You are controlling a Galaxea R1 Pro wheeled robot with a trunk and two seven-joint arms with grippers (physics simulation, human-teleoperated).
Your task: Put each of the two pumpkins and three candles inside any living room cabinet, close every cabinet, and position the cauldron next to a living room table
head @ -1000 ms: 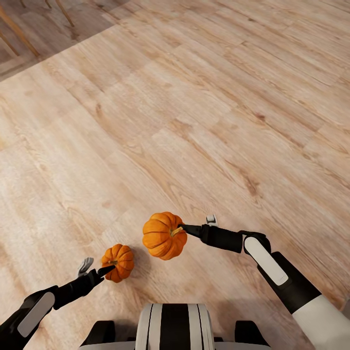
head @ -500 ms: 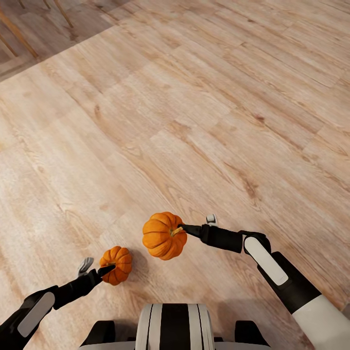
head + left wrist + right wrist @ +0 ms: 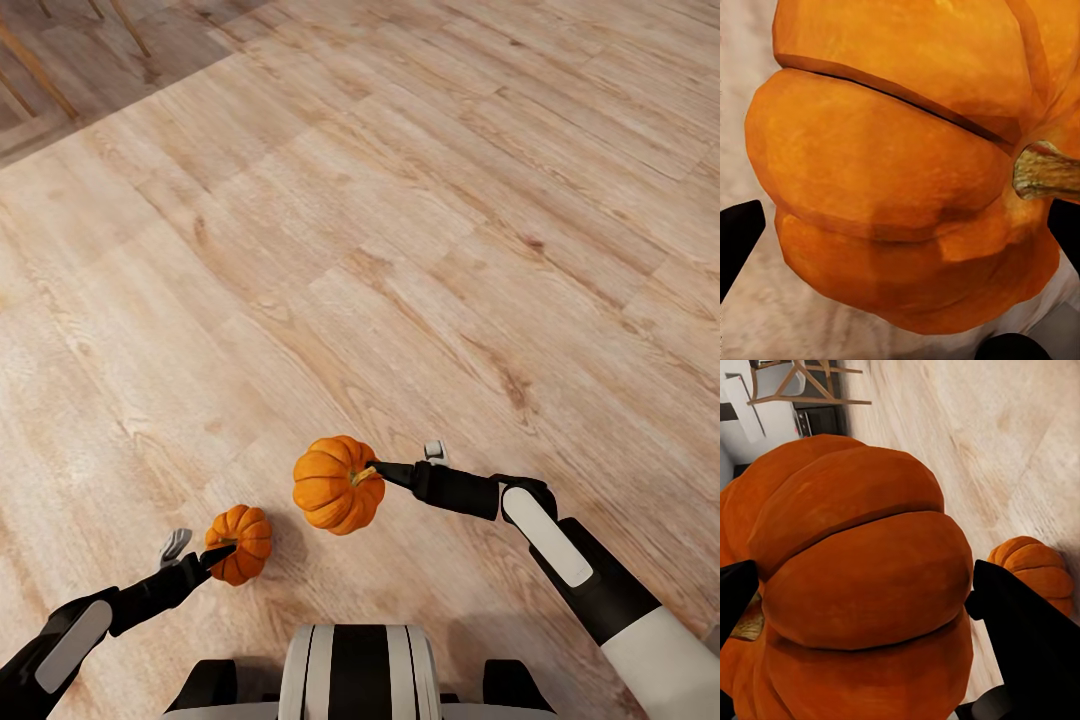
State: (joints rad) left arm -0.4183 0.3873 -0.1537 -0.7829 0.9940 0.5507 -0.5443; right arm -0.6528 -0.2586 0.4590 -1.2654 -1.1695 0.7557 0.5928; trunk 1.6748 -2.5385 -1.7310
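Item: larger pumpkin (image 3: 338, 485). Carried clear of the wooden floor (image 3: 400, 250), just ahead of the robot's trunk (image 3: 358, 670). The right end effector (image 3: 378, 474) is clamped at its stem. The stem points mostly up, leaning toward the right end effector, so the stem-to-base axis is nearer upright than level.

Item: smaller pumpkin (image 3: 240, 543). Just beside the larger pumpkin, on its left-arm side and nearer the trunk. The left end effector (image 3: 222, 552) grips it at the stem side. The stem (image 3: 1044, 171) points mostly up, the axis again nearer upright. Whether it touches the floor cannot be told.

Progress, judged: both pumpkins are in hand, neither yet stowed. Candles, cauldron and cabinet closing all remain. Chair legs (image 3: 40, 70) stand well beyond the pumpkins.
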